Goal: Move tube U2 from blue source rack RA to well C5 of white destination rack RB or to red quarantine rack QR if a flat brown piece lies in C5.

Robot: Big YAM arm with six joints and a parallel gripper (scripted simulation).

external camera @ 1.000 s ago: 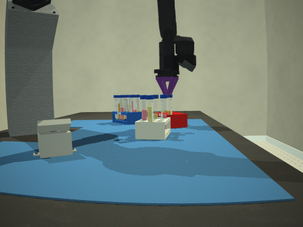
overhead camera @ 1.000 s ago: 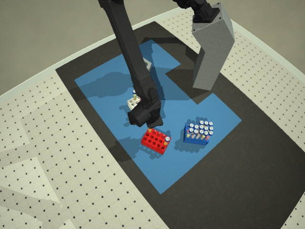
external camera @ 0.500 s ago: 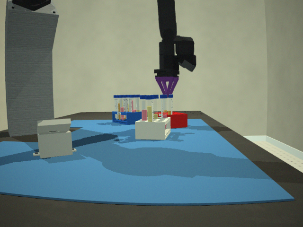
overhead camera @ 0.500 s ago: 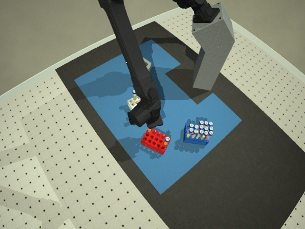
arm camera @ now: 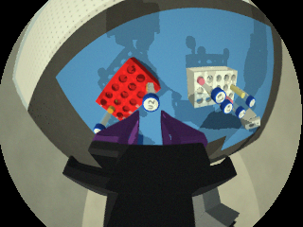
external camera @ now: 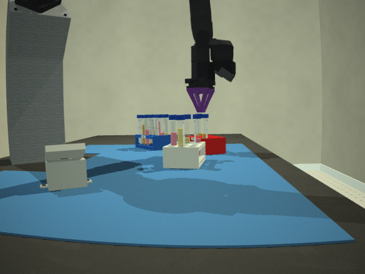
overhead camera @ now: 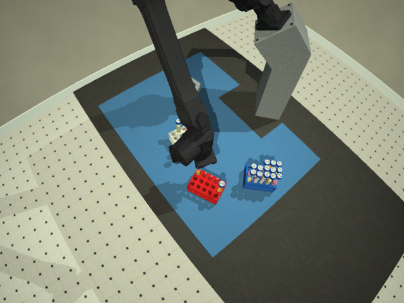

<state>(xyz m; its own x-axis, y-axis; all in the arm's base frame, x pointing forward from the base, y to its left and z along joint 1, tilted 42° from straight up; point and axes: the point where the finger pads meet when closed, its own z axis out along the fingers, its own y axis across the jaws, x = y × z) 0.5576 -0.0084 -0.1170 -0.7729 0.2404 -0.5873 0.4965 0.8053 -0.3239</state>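
My gripper (overhead camera: 199,166) hangs over the corner of the red quarantine rack (overhead camera: 206,186) nearest the white rack. Its purple fingers (external camera: 200,109) are slightly parted, right at the top of a blue-capped tube (arm camera: 151,104) that stands upright in that corner well (overhead camera: 197,171). The fingers do not clamp it. I cannot read the cap's ID. A second capped tube (overhead camera: 221,184) stands in the middle well of the red rack's opposite short side. The white destination rack (external camera: 184,154) holds a few tubes and is partly hidden by my arm in the top view. The blue source rack (overhead camera: 264,183) is full of capped tubes.
A grey box (external camera: 65,166) stands on the blue mat, well apart from the racks. A tall grey column (overhead camera: 280,65) rises at the far edge of the mat. The three racks stand close together, the red one between white and blue.
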